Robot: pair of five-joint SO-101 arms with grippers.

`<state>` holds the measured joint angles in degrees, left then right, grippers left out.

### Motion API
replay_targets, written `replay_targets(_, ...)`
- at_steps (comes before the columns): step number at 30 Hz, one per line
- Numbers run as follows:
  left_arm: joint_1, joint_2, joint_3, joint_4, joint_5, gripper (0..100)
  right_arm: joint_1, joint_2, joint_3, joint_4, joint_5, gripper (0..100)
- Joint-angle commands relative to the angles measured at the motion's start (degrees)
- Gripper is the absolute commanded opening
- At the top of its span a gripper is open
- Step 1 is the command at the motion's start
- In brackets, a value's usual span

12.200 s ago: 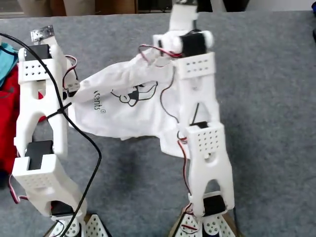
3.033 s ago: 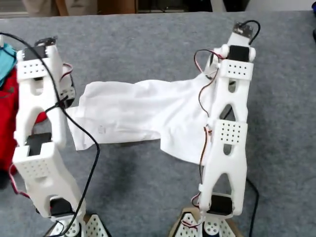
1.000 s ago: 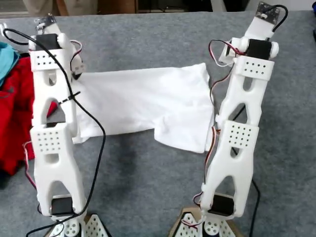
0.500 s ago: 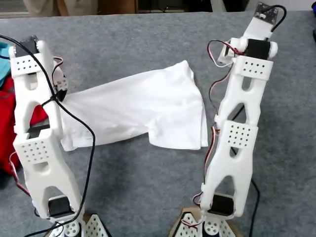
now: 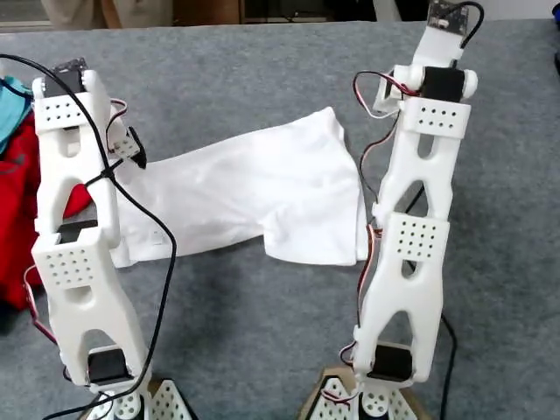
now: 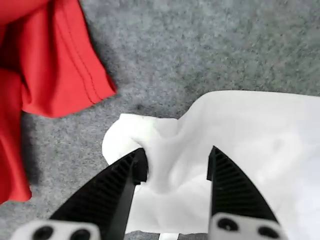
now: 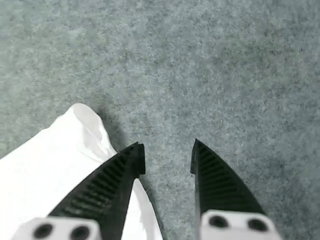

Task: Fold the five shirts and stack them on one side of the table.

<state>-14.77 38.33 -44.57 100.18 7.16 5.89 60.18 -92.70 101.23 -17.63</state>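
Note:
A white shirt (image 5: 254, 184) lies folded lengthwise across the middle of the grey table. Its left end (image 6: 165, 150) is bunched up between the fingers of my left gripper (image 6: 175, 155), which stands open around the fold. In the high view this gripper (image 5: 131, 147) sits at the shirt's left edge. My right gripper (image 7: 166, 150) is open over bare carpet, just beside the shirt's far right corner (image 7: 85, 125) and not touching it. A red shirt (image 6: 45, 65) lies crumpled close to the left gripper.
The red shirt (image 5: 13, 201) and a teal shirt (image 5: 7, 92) are piled at the table's left edge. Black cable (image 5: 162, 254) trails along the left arm. Bare carpet (image 5: 507, 219) lies to the right and in front of the white shirt.
Over the last second the right gripper let go of the shirt's right corner, and the left arm dragged the shirt leftwards. The left arm has since shifted slightly right.

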Motion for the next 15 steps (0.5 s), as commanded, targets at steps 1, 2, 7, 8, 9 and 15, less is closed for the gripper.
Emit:
replay_targets(1,-1.1,-1.7,-4.7,0.7,-2.1,22,-1.6,-10.2,2.2,1.1,4.1,16.4)
replay_targets(2,-1.2,-2.7,-4.7,0.8,-2.9,22,-1.8,-11.9,4.7,1.1,6.2,16.4)
replay_targets(7,0.5,-15.2,3.3,0.8,-7.0,15,-2.0,-25.9,24.0,1.1,17.8,16.4)
replay_targets(8,1.3,-18.8,5.9,0.8,-8.9,13,-2.0,-29.6,29.3,1.1,20.7,16.4)
replay_targets(9,2.0,-22.5,8.9,0.8,-10.4,10,-2.0,-33.4,34.6,1.1,24.0,16.4)
replay_targets(15,5.9,-45.3,31.8,0.6,-11.5,2,-5.2,-53.8,59.9,0.4,51.4,16.4)
